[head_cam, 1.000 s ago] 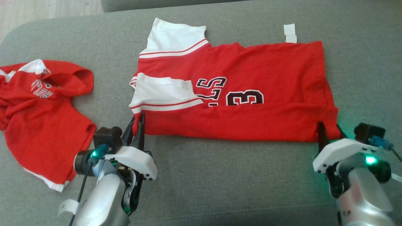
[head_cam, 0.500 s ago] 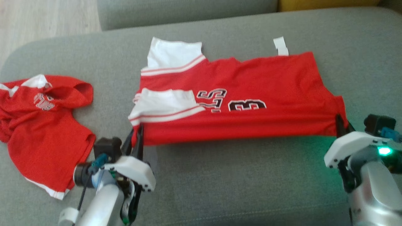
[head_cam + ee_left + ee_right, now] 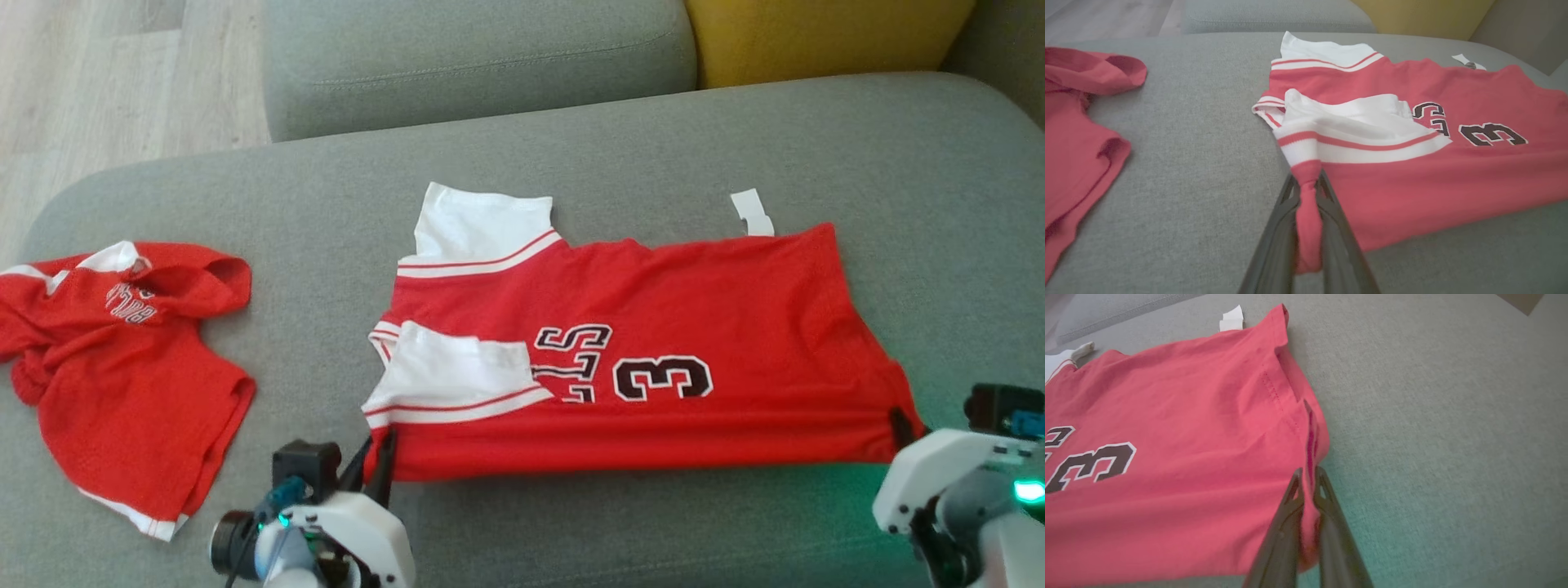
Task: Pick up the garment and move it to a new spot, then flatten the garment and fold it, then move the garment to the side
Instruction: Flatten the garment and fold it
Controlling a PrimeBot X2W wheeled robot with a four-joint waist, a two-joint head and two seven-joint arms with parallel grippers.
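Left gripper [image 3: 380, 445] and right gripper [image 3: 898, 418]: skinny dark fingers [image 3: 1274, 245], chunky white housings [image 3: 359, 523], black cams [image 3: 306, 461], teal plugs [image 3: 286, 494], green lights [image 3: 1029, 492].

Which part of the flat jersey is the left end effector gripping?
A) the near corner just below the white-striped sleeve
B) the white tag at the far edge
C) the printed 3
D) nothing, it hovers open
A: the left wrist view shows the left end effector shut on a bunched red corner of the jersey, right below the white-striped sleeve.
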